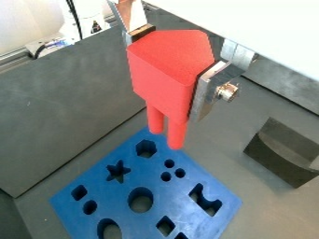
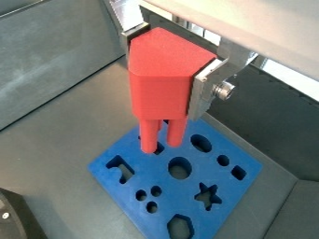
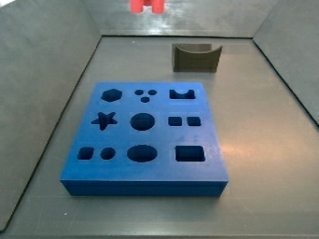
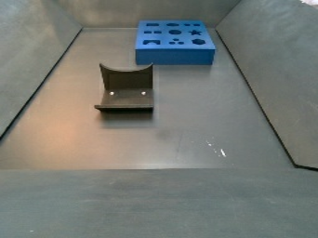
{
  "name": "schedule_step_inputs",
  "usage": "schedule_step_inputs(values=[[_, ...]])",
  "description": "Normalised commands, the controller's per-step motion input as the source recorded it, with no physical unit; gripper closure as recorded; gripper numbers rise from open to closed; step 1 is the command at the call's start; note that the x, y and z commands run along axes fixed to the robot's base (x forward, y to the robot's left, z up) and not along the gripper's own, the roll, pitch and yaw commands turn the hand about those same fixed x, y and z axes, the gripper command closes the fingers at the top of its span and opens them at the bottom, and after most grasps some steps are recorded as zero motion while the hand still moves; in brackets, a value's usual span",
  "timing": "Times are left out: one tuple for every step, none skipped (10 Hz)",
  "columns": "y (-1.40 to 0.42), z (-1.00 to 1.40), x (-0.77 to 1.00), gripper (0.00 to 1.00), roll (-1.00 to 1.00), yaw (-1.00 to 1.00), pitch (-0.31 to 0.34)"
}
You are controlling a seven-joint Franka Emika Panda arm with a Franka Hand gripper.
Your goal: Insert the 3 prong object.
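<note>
Salmon-red plastic, that's the 3 prong object [image 1: 166,75]: it sits clamped between the gripper [image 1: 174,58] plates, body up in the jaws, prongs pointing down. Both wrist views show a silver finger [image 2: 214,82] pressed flat against its side, so the gripper is closed on the piece, not free. The piece hangs in the air above the blue board [image 2: 174,182], prong tips clear of the surface and not in any hole. In a wrist view the tips line up over the board's edge region near the small round holes [image 1: 169,168] (exact hole under them I can't tell). In a side view only the bottom of the red piece [image 3: 148,6] shows at the far end, well above the floor and beyond the board [image 3: 144,140]. The dark grey curved block [image 3: 196,57] stands on the floor far right of the board, apart from it; another side view has that block [image 4: 125,90] nearer and the board [image 4: 176,43] at the far end.
</note>
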Motion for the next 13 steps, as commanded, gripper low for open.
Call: schedule_step_inputs(values=[[0.01, -0.18, -0.12, 1.00, 0.00, 0.00, -0.081], [0.03, -0.36, -0.12, 1.00, -0.01, -0.06, -0.121], [0.04, -0.40, -0.10, 1.00, -0.04, -0.11, -0.137], [0.06, -0.43, -0.11, 1.00, -0.06, -0.15, -0.140], [0.07, -0.47, -0.11, 1.00, -0.11, -0.16, -0.186], [0.07, -0.51, -0.10, 1.00, -0.15, -0.18, -0.204], [0.09, -0.54, -0.11, 1.00, -0.17, -0.25, -0.221], [0.09, -0.51, 0.00, 1.00, -0.14, -0.39, -0.181], [0.11, -0.45, 0.00, 1.00, -0.12, -0.51, -0.116], [0.13, -0.45, 0.00, 1.00, -0.15, -0.53, -0.100], [0.14, -0.45, 0.00, 1.00, -0.14, -0.46, -0.096], [0.12, -0.44, 0.00, 1.00, -0.12, -0.38, -0.084], [0.10, -0.43, 0.00, 1.00, -0.10, -0.35, -0.069]])
